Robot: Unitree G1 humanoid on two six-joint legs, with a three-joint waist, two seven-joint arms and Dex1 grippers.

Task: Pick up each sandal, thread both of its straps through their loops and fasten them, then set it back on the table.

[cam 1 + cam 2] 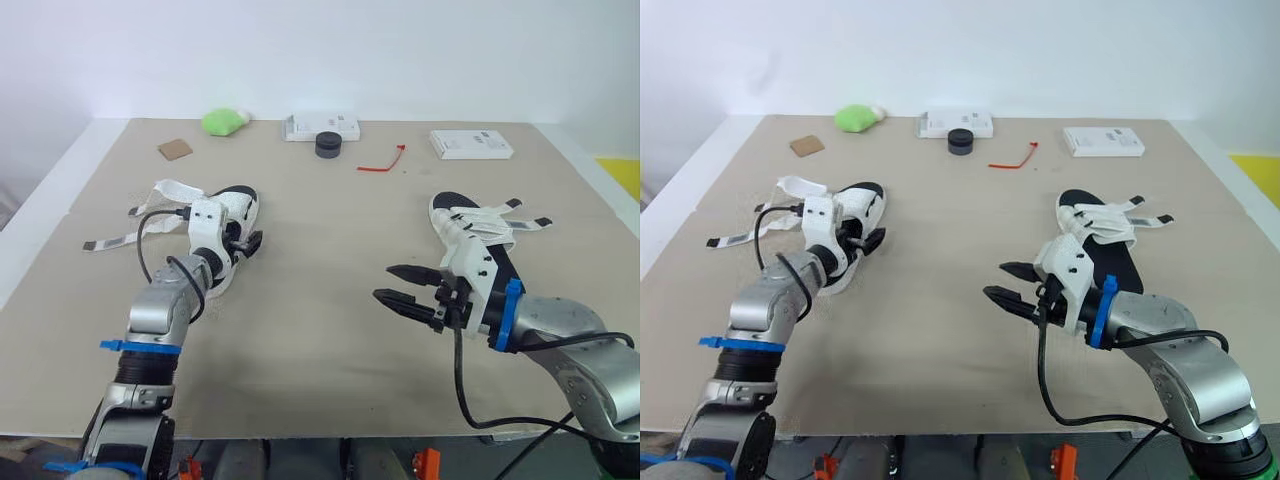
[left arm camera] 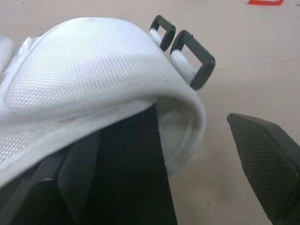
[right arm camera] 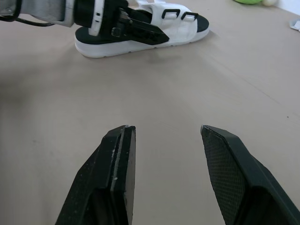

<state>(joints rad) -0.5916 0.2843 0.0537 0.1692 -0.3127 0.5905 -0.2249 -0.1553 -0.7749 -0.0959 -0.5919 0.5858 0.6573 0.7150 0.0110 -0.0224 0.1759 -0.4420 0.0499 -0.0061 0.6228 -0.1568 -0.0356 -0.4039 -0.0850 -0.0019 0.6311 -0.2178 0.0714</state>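
Note:
One white sandal with a black footbed [image 1: 238,212] lies at the table's left, its straps [image 1: 118,240] spread loose to the left. My left gripper [image 1: 248,240] is open at its near side. In the left wrist view the white padded flap [image 2: 93,79] with two black loops [image 2: 194,58] sits between the fingers [image 2: 267,159], with a gap to the right one. The other sandal [image 1: 478,238] lies on the right with its straps [image 1: 527,222] loose. My right gripper [image 1: 405,285] hovers open just left of it, holding nothing.
Along the far edge sit a brown card [image 1: 175,149], a green object [image 1: 224,121], a white box [image 1: 320,127], a black round piece [image 1: 328,144], a red tie [image 1: 383,162] and another white box [image 1: 470,144]. Bare tabletop [image 1: 320,290] lies between the sandals.

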